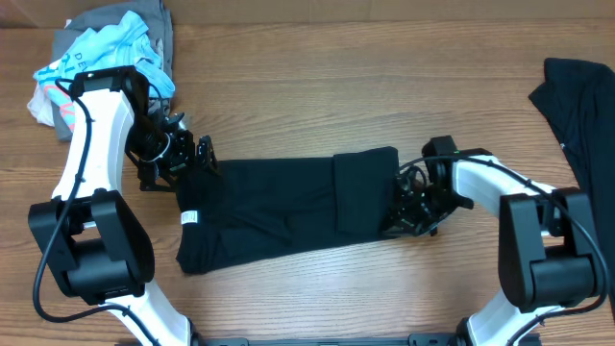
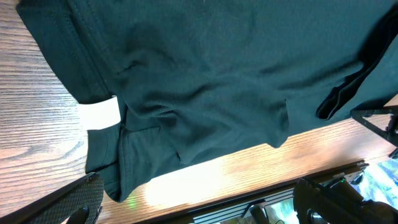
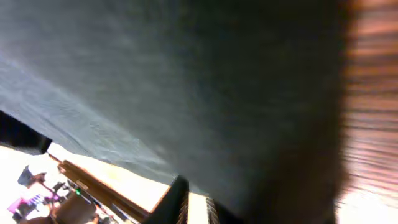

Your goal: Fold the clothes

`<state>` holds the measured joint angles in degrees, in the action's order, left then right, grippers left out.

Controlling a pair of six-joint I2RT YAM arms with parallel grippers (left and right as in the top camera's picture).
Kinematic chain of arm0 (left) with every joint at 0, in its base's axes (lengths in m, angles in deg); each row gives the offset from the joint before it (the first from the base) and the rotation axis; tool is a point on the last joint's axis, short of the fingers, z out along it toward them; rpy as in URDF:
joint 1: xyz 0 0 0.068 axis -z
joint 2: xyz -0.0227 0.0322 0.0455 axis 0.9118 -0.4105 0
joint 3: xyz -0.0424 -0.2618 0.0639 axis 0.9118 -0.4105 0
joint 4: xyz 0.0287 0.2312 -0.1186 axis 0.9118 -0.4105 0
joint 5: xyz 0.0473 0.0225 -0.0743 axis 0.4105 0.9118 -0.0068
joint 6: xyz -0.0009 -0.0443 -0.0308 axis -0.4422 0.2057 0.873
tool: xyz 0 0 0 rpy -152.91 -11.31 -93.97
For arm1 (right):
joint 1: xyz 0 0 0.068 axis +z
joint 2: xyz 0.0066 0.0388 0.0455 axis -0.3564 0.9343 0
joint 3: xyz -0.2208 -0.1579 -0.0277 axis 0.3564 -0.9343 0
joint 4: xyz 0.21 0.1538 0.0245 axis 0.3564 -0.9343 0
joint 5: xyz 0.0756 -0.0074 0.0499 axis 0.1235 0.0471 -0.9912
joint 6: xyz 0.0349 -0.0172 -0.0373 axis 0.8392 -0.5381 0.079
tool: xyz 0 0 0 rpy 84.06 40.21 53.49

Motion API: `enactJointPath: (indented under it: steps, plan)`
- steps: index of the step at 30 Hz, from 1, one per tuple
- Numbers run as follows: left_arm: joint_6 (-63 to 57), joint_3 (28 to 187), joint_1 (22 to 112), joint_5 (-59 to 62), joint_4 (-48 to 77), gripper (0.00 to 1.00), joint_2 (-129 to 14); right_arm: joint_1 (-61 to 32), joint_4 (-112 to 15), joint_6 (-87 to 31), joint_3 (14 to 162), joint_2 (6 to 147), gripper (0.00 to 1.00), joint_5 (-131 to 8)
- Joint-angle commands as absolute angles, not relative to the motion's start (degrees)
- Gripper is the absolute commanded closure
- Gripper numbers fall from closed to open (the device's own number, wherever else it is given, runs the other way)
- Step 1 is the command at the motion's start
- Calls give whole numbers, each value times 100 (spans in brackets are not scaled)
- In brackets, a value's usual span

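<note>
The black T-shirt lies on the table as a long folded strip, with its right end doubled over. Its white tag shows at the left end, and also in the left wrist view. My left gripper hovers at the shirt's upper left corner. Its fingers are wide apart with nothing between them. My right gripper is at the shirt's right end. In the blurred right wrist view, black fabric fills the frame and covers the jaws, which look closed on it.
A pile of light blue, white and grey clothes sits at the back left behind my left arm. Another black garment lies at the right edge. Wood table surrounds the shirt.
</note>
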<state>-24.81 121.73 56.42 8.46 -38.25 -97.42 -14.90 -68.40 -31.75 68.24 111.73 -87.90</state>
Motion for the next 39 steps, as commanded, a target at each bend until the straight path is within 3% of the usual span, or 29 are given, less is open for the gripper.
enactJointPath:
  steps: [1, 13, 14, 15, 17, 23, 32, 39]
  plan:
    - [-2568, 12221, 5679, 881, -3840, 0, -9598, -1678, -6960, -2895, 6809, 11188, 96, -8514]
    - [-2568, 12166, 5679, 883, -3816, 0, -9598, -1982, -8788, -3310, 8638, 10679, 94, -8291]
    - [-2571, 12166, 5679, 883, -3814, 0, -9598, -2041, -8838, -3308, 8870, 10622, 87, -8221]
    - [-2571, 12166, 5679, 885, -3814, 0, -9598, -2113, -8857, -3306, 9084, 10587, 68, -8132]
    - [-2571, 12166, 5679, 885, -3814, 0, -9598, -2286, -8803, -3310, 9399, 10574, 0, -7964]
    - [-2568, 12166, 5679, 883, -3794, 0, -9598, -2710, -8267, -3017, 9383, 10696, 0, -7347]
    - [-2568, 12166, 5679, 883, -3788, 0, -9598, -2725, -7345, -3905, 8634, 11096, 0, -8543]
    - [-2568, 12166, 5679, 881, -3775, 0, -9598, -2727, -6665, -3887, 7956, 11192, 0, -8779]
